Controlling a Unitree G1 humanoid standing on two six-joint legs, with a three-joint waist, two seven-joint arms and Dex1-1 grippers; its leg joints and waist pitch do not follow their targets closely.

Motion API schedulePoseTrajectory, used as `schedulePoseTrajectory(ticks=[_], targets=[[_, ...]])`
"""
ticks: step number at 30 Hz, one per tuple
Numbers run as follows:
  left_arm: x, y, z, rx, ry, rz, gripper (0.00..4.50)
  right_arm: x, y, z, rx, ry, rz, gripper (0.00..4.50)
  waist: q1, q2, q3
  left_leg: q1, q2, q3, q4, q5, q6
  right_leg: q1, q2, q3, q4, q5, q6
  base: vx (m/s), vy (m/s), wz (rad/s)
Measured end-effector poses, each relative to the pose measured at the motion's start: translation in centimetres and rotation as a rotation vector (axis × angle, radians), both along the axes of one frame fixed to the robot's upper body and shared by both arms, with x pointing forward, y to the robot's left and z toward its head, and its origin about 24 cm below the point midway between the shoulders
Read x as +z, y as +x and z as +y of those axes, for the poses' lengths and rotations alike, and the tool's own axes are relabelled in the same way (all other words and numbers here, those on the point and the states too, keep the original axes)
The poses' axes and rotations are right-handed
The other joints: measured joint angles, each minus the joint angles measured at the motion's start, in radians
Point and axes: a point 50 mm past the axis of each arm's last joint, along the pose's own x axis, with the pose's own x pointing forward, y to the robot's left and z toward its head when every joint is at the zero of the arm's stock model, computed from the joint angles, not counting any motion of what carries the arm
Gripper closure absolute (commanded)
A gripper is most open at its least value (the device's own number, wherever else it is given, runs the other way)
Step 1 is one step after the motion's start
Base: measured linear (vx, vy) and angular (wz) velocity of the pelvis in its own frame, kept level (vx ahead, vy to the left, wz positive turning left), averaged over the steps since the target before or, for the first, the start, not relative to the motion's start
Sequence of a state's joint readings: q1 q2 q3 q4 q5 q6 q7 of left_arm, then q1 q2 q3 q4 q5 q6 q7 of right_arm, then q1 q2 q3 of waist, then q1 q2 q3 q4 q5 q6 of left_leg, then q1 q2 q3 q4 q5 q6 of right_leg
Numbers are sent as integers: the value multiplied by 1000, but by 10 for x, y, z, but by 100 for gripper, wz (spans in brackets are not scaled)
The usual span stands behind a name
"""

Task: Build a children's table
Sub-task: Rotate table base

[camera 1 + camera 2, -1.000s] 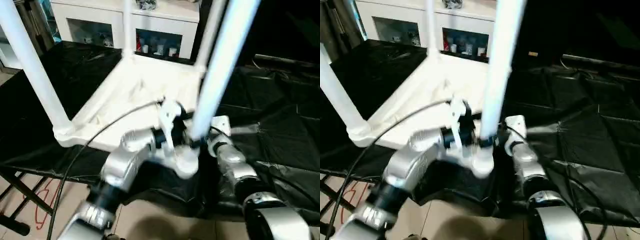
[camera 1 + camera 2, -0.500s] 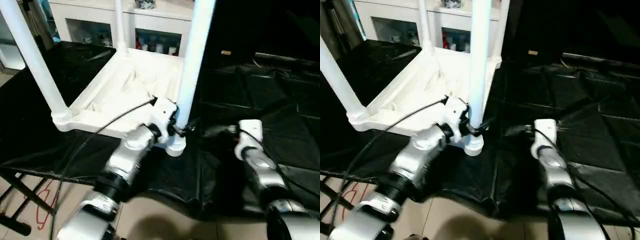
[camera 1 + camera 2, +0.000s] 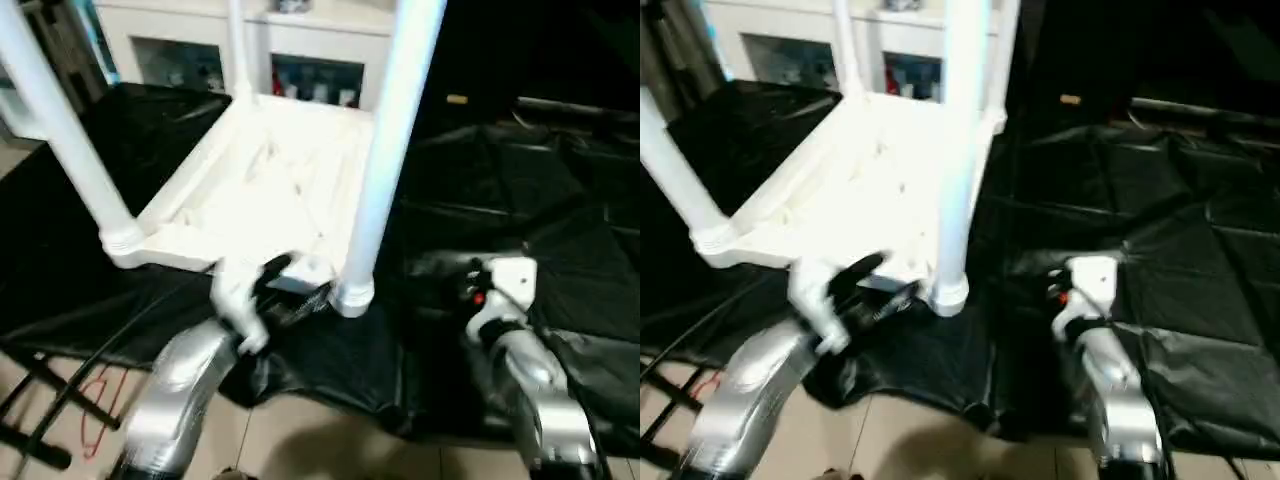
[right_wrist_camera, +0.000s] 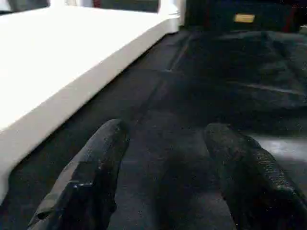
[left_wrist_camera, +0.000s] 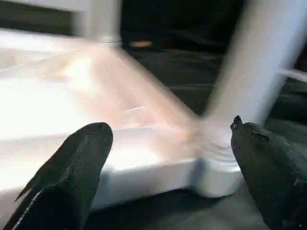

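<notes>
Both grippers are seen open and empty. Left gripper (image 5: 168, 163) is held with its two black fingers (image 5: 72, 167) spread wide, just in front of the near corner of the white tabletop (image 3: 260, 190); nothing is caught between them. From the head camera this gripper (image 3: 285, 285) is seen below the near edge of the tabletop, close to the corner socket but apart from it. Right gripper (image 4: 165, 177) is also parted, less widely, and only the black sheet (image 4: 230, 72) is seen between its fingers; the side edge of the tabletop lies beside it, not touched. On the head camera the right gripper (image 3: 440, 270) is placed well to the side of the table, over the black sheet.

The tabletop is laid upside down on the black-covered surface, its ribbed underside turned up. A white leg (image 3: 385, 150) is standing upright in the near corner socket (image 3: 352, 296). Another leg (image 3: 65, 130) is set in the socket at the left corner, and a third leg (image 3: 237, 45) is seen at the far side. Behind the table a white glass-fronted cabinet (image 3: 300, 40) is visible.
</notes>
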State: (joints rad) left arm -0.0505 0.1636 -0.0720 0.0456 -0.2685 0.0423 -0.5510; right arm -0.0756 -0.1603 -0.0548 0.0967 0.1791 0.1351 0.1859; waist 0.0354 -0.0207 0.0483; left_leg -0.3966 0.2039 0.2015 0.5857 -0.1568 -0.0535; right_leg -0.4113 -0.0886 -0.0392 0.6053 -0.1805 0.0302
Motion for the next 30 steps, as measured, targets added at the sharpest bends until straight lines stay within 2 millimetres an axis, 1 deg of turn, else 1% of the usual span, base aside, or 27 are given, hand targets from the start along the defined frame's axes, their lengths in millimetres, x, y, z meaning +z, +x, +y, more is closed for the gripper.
schedulePoseTrajectory(ticks=[3, 4, 6, 9, 10, 12, 14, 15, 16, 17, 18, 19, 20, 21, 22, 23, 24, 25, 26, 27, 28, 29, 30], targets=[[-3, -6, 18, 156, 36, 20, 3, 4, -8, 5, -7, 7, 37, 150, -2, -2, 0, 0, 0, -2, 0, 0, 0, -1, 0, -1, -2, 0, 1, 0, 0, 0], [-2, -8, 23, 215, 52, 17, 3, 4, -14, 6, -12, 15, 50, 150, -2, -2, 0, -1, 0, -3, -1, 0, 0, -1, 2, -1, -6, 0, 1, 0, 0, 0], [1, -9, 30, 279, 73, 7, 3, 4, -21, 10, 1, 25, 58, 150, -3, -2, 0, -1, 0, -5, -2, 0, 0, -2, 3, -2, -12, 0, 1, 0, 0, 0], [6, -6, 33, 334, 99, -18, 3, 4, -24, 17, 17, 33, 45, 150, -7, -4, -1, -3, -1, -8, -1, 0, 0, -1, 3, -3, -21, 0, 2, 0, 0, 0], [8, -3, 32, 346, 103, -27, 3, 6, -23, 20, 22, 28, 24, 150, -8, -5, -1, -4, -1, -9, -2, 0, 0, -1, 3, -4, -27, 0, 2, 0, 0, 0], [12, 0, 31, 357, 104, -43, 3, 8, -23, 22, 34, 6, -2, 150, -9, -5, -1, -4, -2, -9, -1, 0, 0, -1, 3, -3, -31, 0, 2, 0, 0, 0], [13, 0, 31, 366, 112, -52, 3, 8, -23, 22, 38, -6, -4, 150, -15, -6, -1, -2, -3, -11, 0, -1, 1, 0, 2, -3, -35, -1, 2, 0, 0, 0], [14, 0, 31, 367, 116, -54, 3, 8, -23, 23, 38, -5, -1, 150, -19, -7, 0, 1, -4, -12, 0, -1, 2, 0, 2, -5, -39, -1, 3, 0, 0, 0], [13, -1, 32, 370, 120, -51, 3, 7, -23, 23, 45, 0, 5, 150, -28, -4, 4, 12, -4, -20, -4, -2, 4, 11, 3, -16, -52, -2, 3, 0, 0, 0], [13, -1, 32, 375, 123, -46, 3, 6, -24, 24, 52, 6, 13, 150, -34, 0, 8, 22, -4, -26, -7, -3, 4, 24, 3, -30, -64, -2, 4, 0, 0, 0], [13, -1, 32, 378, 125, -43, 3, 6, -24, 25, 60, 13, 19, 150, -43, 9, 20, 38, 2, -33, -11, -5, 3, 50, 6, -55, -81, -5, 0, 0, 0, 0], [15, 0, 32, 379, 125, -52, 3, 5, -26, 27, 72, 22, 26, 150, -32, 17, 33, 47, 5, -22, -25, -8, 0, 69, -7, -85, -23, -59, -18, 0, 0, 0], [19, 2, 29, 373, 123, -67, 3, 2, -29, 26, 71, 22, 37, 150, -9, 4, 33, 64, 16, 12, -29, -7, -1, 73, -10, -83, 62, -97, -33, 0, 0, 0], [21, 1, 31, 380, 121, -75, 3, 1, -29, 28, 81, 23, 43, 150, 10, -20, 33, 90, 27, 52, -31, -9, -3, 96, -7, -61, 112, -140, -38, 90, -140, -35], [20, 0, 32, 391, 122, -73, 3, 3, -27, 30, 94, 17, 35, 150, 37, -50, 24, 100, 27, 78, -1, -37, -27, 115, 19, -14, 109, -185, -35, 90, -140, -35], [16, -2, 34, 399, 124, -57, 3, 5, -25, 32, 98, 20, 28, 150, 55, -39, 26, 97, 35, 70, 31, -90, -38, 113, 30, 5, 107, -186, -38, 128, -148, -67], [14, -3, 34, 400, 125, -46, 3, 5, -25, 32, 97, 18, 27, 150, 63, -39, 28, 95, 28, 46, 54, -118, -30, 114, 35, 13, 105, -185, -38, 131, -46, -53], [12, -3, 29, 383, 121, -38, 3, 2, -27, 28, 86, 15, 39, 150, 76, -27, 22, 74, -9, -21, 111, -135, -1, 133, 35, 12, 94, -184, -39, 131, -46, -53], [14, -2, 23, 367, 113, -45, 3, -1, -29, 26, 80, 10, 50, 150, 75, -19, 12, 70, -28, -42, 87, -138, 5, 142, 49, 12, 74, -179, -41, 128, -38, -2], [16, -1, 22, 362, 110, -55, 3, 0, -29, 25, 84, 2, 48, 150, 72, 2, 4, 68, -29, -50, 46, -120, 2, 147, 68, 3, 59, -168, -45, 93, 3, 16], [18, -1, 25, 372, 116, -62, 3, 0, -29, 25, 89, 0, 50, 150, 70, 15, -1, 76, -21, -62, 36, -82, -15, 154, 73, -5, 48, -164, -45, 93, 3, 16], [17, -2, 29, 386, 124, -58, 3, 0, -28, 30, 109, 8, 47, 150, 59, 14, -4, 76, -21, -67, 31, -80, -9, 161, 74, -11, 33, -163, -44, 131, 49, 3], [17, -2, 33, 401, 129, -55, 3, 0, -28, 35, 135, 13, 47, 150, 49, 9, -6, 83, -25, -71, 21, -79, -6, 159, 72, -15, 22, -161, -49, 187, 24, 5]])
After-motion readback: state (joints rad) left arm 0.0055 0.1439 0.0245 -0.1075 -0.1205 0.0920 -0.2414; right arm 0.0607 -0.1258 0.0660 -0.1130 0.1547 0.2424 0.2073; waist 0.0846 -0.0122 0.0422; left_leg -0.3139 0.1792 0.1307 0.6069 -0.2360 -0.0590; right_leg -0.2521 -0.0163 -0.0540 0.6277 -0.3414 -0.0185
